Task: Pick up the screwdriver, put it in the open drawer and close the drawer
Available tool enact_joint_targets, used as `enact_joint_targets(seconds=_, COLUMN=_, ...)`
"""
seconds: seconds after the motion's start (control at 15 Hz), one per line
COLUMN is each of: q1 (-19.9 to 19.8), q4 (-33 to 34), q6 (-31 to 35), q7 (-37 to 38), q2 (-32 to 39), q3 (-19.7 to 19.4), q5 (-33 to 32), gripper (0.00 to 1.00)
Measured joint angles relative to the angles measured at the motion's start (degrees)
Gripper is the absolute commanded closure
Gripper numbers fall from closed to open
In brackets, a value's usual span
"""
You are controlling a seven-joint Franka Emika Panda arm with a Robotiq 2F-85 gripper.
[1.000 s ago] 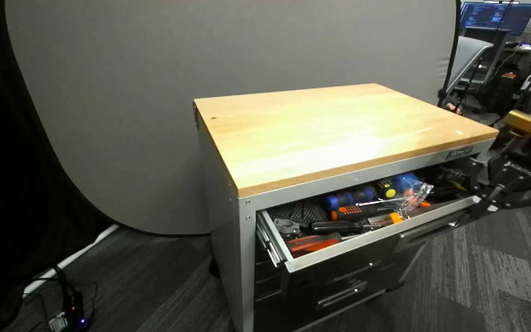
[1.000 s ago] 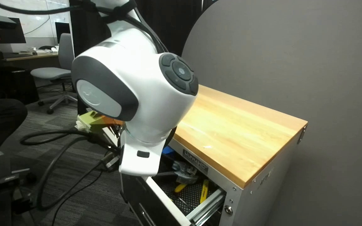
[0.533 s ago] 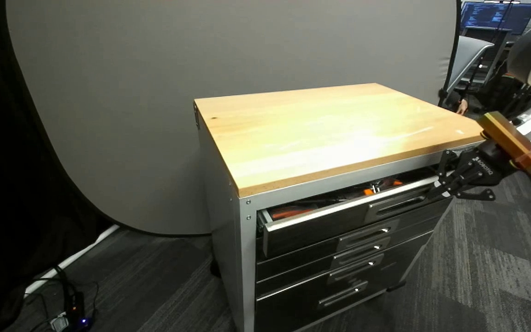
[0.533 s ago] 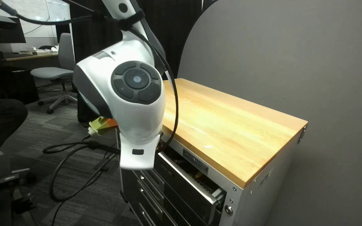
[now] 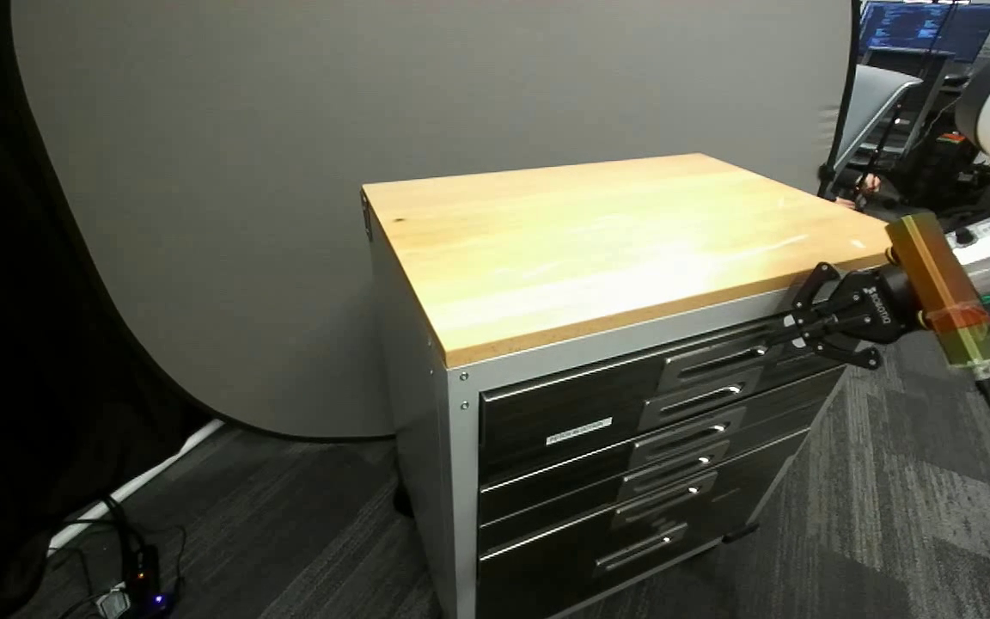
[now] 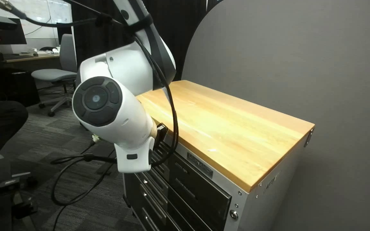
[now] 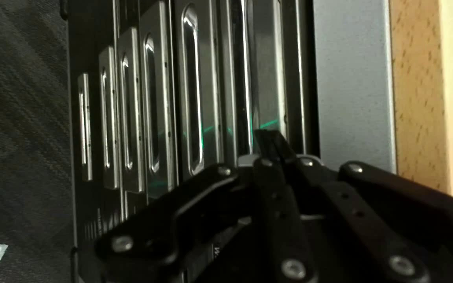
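Note:
The uppermost drawer (image 5: 581,391) is fully closed, its dark front flush with the cabinet; it also shows closed in an exterior view (image 6: 201,184). Its silver bar handle (image 5: 718,357) faces me. My gripper (image 5: 774,334) is at the right end of this handle. In the wrist view the gripper (image 7: 271,141) has its two black fingertips together with nothing seen between them. The tips are at or just in front of the handle plate (image 7: 266,78); contact cannot be told. The screwdriver is out of view, and the drawer's inside is hidden.
The wooden tabletop (image 5: 615,241) overhangs just above the drawer and gripper. Several dark drawers with bar handles (image 5: 675,443) lie below. The white arm (image 6: 120,109) hides much of the cabinet front. A black cable (image 6: 170,106) hangs along the arm.
The uppermost drawer has slid from well open, through partly open, to closed, and its tools are out of sight. My gripper has moved with it towards the cabinet, and the arm has tilted.

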Motion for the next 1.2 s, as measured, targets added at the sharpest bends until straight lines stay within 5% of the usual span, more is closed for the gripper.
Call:
enact_joint_targets(seconds=0.07, q1=0.03, q4=-0.02, q6=-0.32, q7=-2.16, q2=0.0, q3=0.0, q5=1.94, gripper=0.67)
enact_joint_targets(seconds=0.2, q1=1.12, q4=-0.29, q6=-0.28, q7=-2.41, q2=0.01, q3=-0.82, q5=1.13, gripper=0.62)
enact_joint_targets(seconds=0.53, q1=8.67, q4=-3.42, q6=0.4, q7=15.45, q2=-1.81, q3=-4.49, q5=-22.72, gripper=0.24)
enact_joint_targets(seconds=0.73, q1=17.22, q4=-6.15, q6=-1.63, q7=26.02, q2=-4.78, q3=-10.49, q5=-37.84, gripper=0.02)
enact_joint_targets(seconds=1.2, q1=36.62, q4=-1.33, q6=-20.79, q7=43.98, q2=-9.74, q3=-28.33, q5=-72.62, gripper=0.0)
